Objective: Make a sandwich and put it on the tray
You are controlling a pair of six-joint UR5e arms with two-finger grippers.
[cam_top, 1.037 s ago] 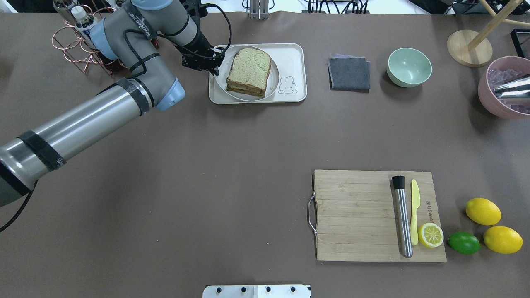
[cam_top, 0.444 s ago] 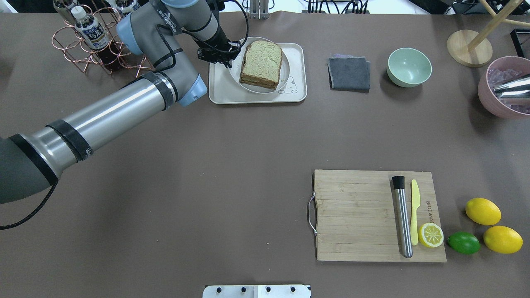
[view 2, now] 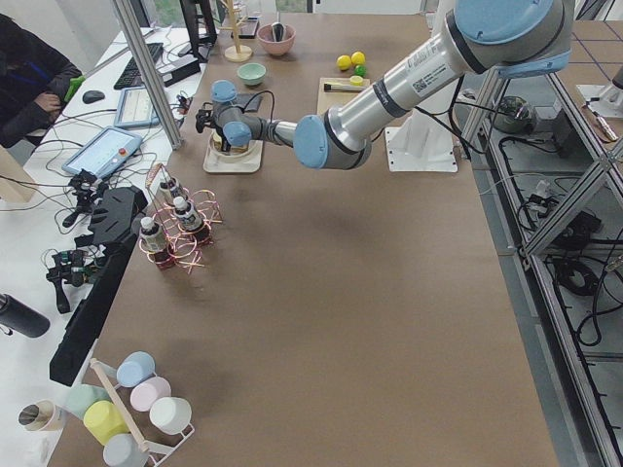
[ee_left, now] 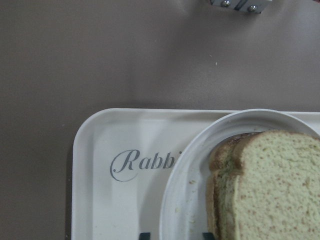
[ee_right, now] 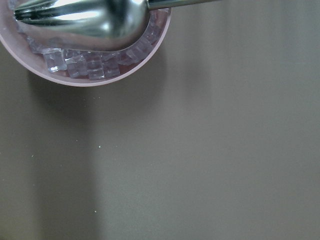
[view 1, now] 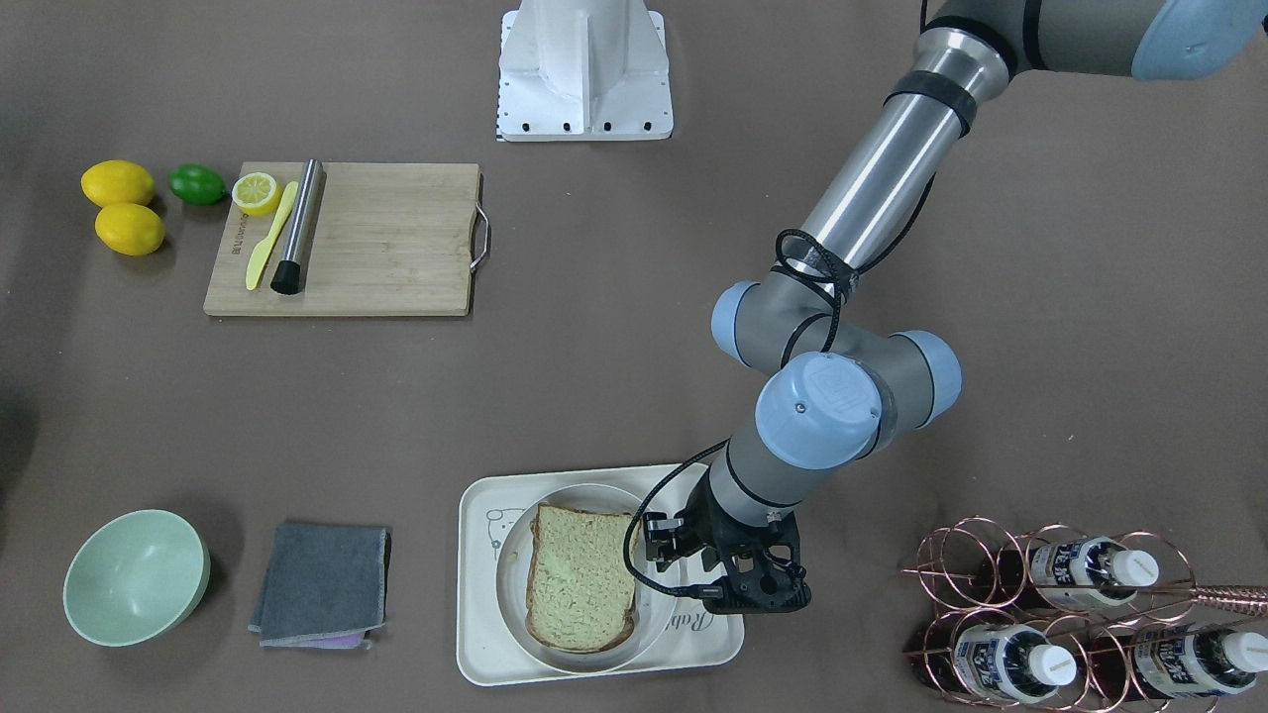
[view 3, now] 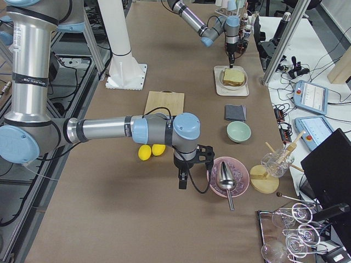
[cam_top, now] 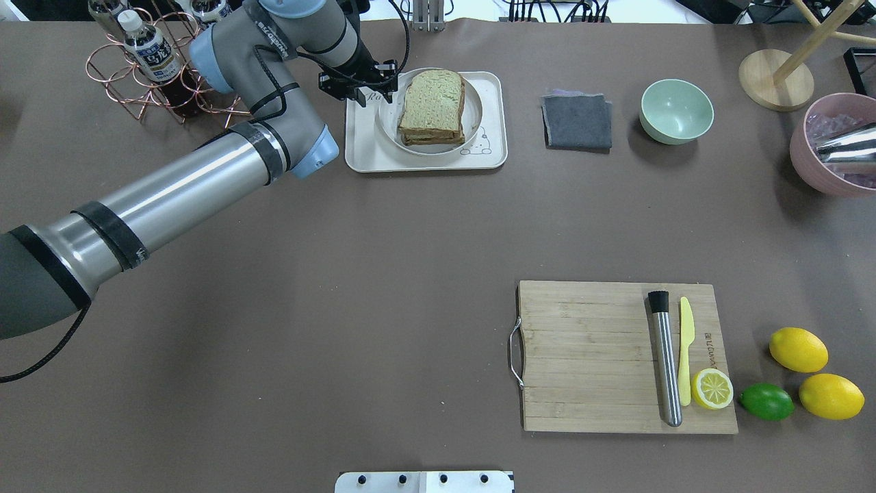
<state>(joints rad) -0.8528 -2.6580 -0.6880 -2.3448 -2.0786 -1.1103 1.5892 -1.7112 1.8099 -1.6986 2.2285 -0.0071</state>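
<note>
The sandwich (cam_top: 432, 103), two bread slices with a filling between, lies on a round white plate (cam_top: 387, 133). The plate rests flat on the cream tray (cam_top: 363, 147) at the table's far side. My left gripper (cam_top: 374, 97) hangs over the plate's left rim, open, with one fingertip on either side of the rim. In the left wrist view the sandwich (ee_left: 270, 185), the plate (ee_left: 185, 200) and the tray's "Rabbit" script (ee_left: 145, 162) show. My right gripper (view 3: 184, 181) shows only in the exterior right view, beside the pink bowl; I cannot tell whether it is open or shut.
A copper bottle rack (cam_top: 147, 68) stands left of the tray, close to my left arm. A grey cloth (cam_top: 578, 122), a green bowl (cam_top: 676, 111) and a pink bowl of ice with a scoop (cam_top: 831, 147) lie to the right. A cutting board (cam_top: 588, 356) lies at the front right.
The left gripper moved the plate with the sandwich right and farther back on the tray, where it now lies flat. The wrist has turned and the fingers now stand apart.
</note>
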